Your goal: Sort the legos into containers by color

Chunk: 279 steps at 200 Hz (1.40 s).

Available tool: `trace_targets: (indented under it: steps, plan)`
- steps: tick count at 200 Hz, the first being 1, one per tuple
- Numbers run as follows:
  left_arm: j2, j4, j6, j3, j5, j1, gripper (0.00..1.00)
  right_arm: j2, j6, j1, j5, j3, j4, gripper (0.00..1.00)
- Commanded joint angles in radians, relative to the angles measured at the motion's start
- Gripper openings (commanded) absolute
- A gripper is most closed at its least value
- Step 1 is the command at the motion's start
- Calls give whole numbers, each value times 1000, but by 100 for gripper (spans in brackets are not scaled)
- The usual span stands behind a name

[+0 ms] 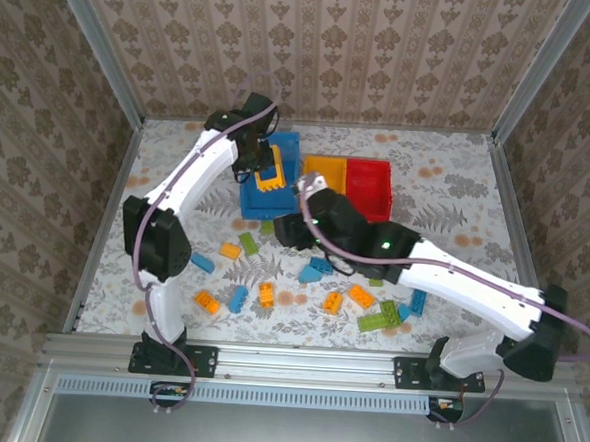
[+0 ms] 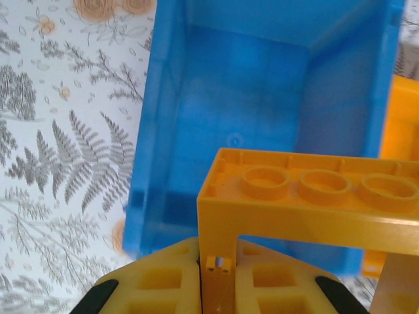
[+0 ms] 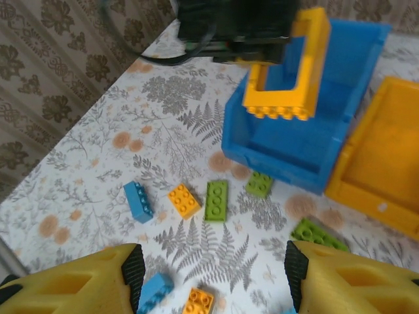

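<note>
Left hand [image 2: 218, 288], clamped on the orange frame [image 2: 308, 196] above the blue bin [image 2: 229, 98], should set it down in that bin; right hand [image 3: 213, 275] gapes empty.

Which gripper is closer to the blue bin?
Left. The left gripper hangs over the blue bin, shut on the orange frame; the right gripper hovers open above loose bricks on its near side.

No lettering, numerals, brand marks or signs are legible on any surface. The wall covering [image 1: 336, 43] and the table cover [image 1: 457, 191] carry ornamental prints only, a damask motif and a fern-and-flower motif. The blue bin [image 2: 249, 98] and the orange frame brick [image 2: 314, 196] show plain moulded plastic without readable marking.
</note>
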Motion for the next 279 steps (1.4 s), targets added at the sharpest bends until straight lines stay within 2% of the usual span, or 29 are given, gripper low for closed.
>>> trace_targets:
  steps: [1, 45, 52, 111, 181, 224, 250, 270, 279]
  plan:
    - [88, -49, 84, 109, -10, 18, 14, 55, -61, 6, 133, 57, 76, 62]
    - [285, -91, 120, 322, -11, 18, 14, 72, -52, 1, 153, 32, 89, 62]
    - [305, -92, 120, 339, -10, 46, 14, 72, -50, 0, 154, 26, 90, 62]
    - [394, -13, 144, 357, 28, 59, 14, 51, -17, -5, 149, -18, 94, 63]
    - [431, 47, 151, 356, 101, 52, 20, -10, 68, -42, 122, -133, 78, 63]
    - [423, 40, 167, 356, 113, 54, 36, -120, 172, -85, 30, -221, -9, 68]
    - [385, 37, 167, 336, 109, 54, 38, -189, 219, -105, 11, -280, -81, 69]
    - [322, 55, 155, 293, 103, 52, 40, -259, 266, -128, 49, -313, -179, 68]
    - [273, 76, 143, 256, 99, 51, 44, -290, 291, -148, 68, -327, -230, 66]
